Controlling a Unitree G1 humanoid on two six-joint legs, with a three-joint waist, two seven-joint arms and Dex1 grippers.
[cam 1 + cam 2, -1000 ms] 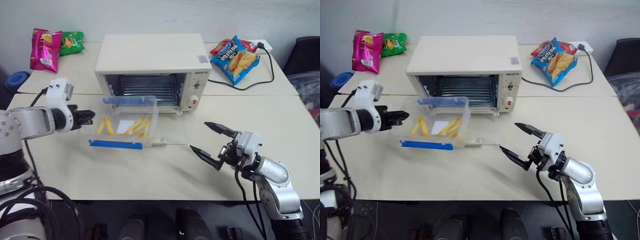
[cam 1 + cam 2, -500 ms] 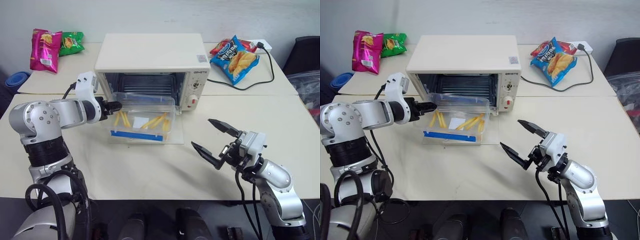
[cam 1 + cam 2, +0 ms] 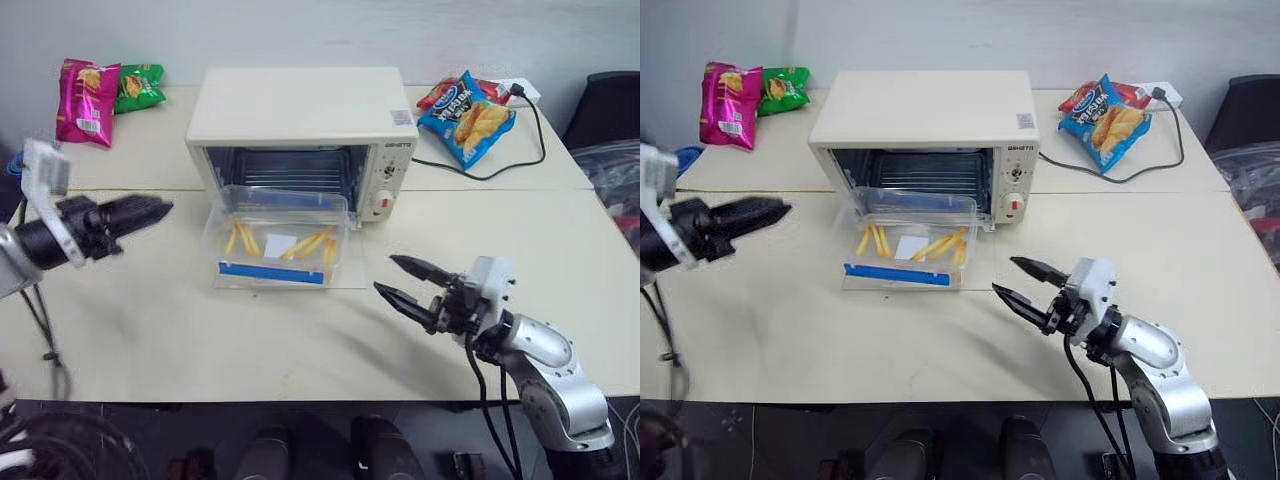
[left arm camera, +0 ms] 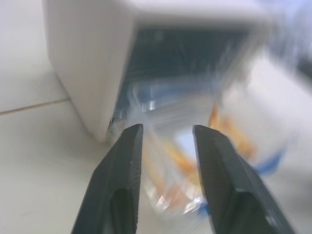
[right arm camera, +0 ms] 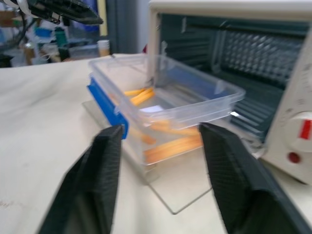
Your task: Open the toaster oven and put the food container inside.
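A: What is hard to see here?

B: The left tool (image 3: 150, 211) is blurred in the head views, so there I cannot tell its state; the wrist view shows its two black fingers (image 4: 118, 185) with a narrow gap between them and nothing in the gap; so it stands a little open and empty, well apart from the oven, over the counter (image 3: 150, 330). The glass door (image 3: 345, 272) is almost invisible; I see only its edge lying flat on the counter in front of the oven; the rear of the oven cavity is dark.

A: And where is the food container?

B: The food container (image 3: 280, 240) sits on the lowered door of the toaster oven (image 3: 300, 125), its far end at the mouth of the cavity, the blue clip on the near side; it is not fully inside; yellow fries lie in it, but I cannot count them exactly.

A: The right tool?

B: The right tool (image 3: 400, 283) hovers above the counter, near the right corner of the door; its jaws are apart and hold nothing.

A: How many of each thing?

B: One oven; one container; two tools; four snack bags: a pink bag (image 3: 78, 100) and a green bag (image 3: 140, 85) at far left, a blue bag (image 3: 465, 120) with a red bag (image 3: 440, 93) behind it at far right; one black cable (image 3: 500, 160) beside them.
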